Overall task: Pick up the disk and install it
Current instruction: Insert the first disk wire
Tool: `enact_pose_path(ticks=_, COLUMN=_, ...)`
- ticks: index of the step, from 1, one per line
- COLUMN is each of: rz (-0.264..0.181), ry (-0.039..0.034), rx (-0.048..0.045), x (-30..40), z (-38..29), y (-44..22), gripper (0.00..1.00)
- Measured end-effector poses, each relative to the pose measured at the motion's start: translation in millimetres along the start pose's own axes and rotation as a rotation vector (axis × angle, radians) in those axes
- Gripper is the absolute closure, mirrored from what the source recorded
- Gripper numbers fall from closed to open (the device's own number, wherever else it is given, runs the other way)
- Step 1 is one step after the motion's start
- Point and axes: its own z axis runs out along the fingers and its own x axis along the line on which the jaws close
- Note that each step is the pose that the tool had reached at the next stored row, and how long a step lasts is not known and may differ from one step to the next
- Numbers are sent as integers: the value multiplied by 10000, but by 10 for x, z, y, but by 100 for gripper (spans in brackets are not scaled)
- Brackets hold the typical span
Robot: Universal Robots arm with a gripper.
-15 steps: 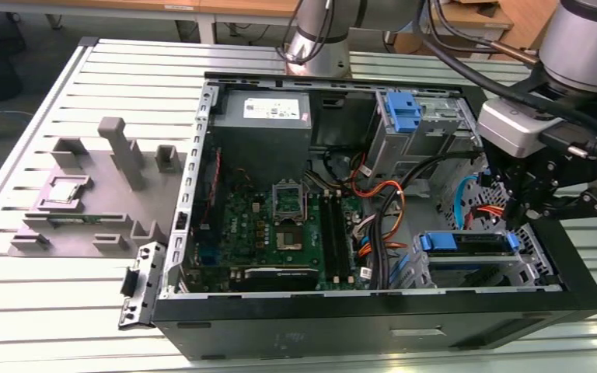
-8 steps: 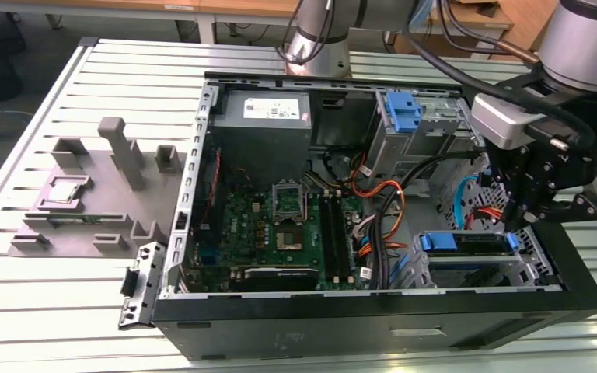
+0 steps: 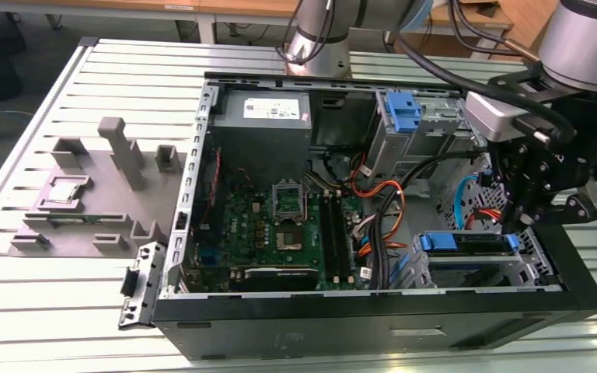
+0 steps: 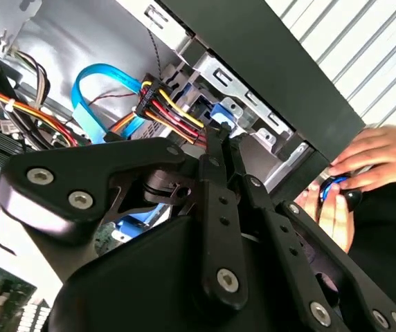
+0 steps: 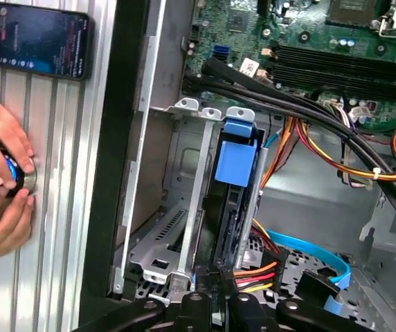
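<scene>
The disk (image 3: pixel 465 242), framed by a blue bracket, sits in the drive cage at the near corner of the open computer case (image 3: pixel 382 311), on the exterior view's right. In the first wrist view the disk (image 5: pixel 236 159) stands edge-on in its slot between silver rails. My gripper (image 3: pixel 514 225) hangs just over the disk's end by the case wall. In both wrist views its black fingers (image 4: pixel 212 173) lie close together, and the gripper (image 5: pixel 215 287) is shut at the disk's rear end. Whether the tips touch the disk I cannot tell. The blue bracket (image 4: pixel 222 114) peeks out past the gripper (image 4: pixel 217 135).
A person's hands (image 5: pixel 1 180) hold a small blue-and-black object outside the case wall, beside a phone (image 5: pixel 35 38). Power and data cables (image 5: pixel 322 131) crowd the space next to the cage. A grey power supply (image 3: pixel 267 109), a blue latch piece (image 3: pixel 403 109) and a grey fixture (image 3: pixel 91 186) are nearby.
</scene>
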Motion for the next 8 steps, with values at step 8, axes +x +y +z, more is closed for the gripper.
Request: enact_pose_path(ticks=8, rz=351, ry=-67, rx=-98, x=-1, z=2, y=8, gripper=83)
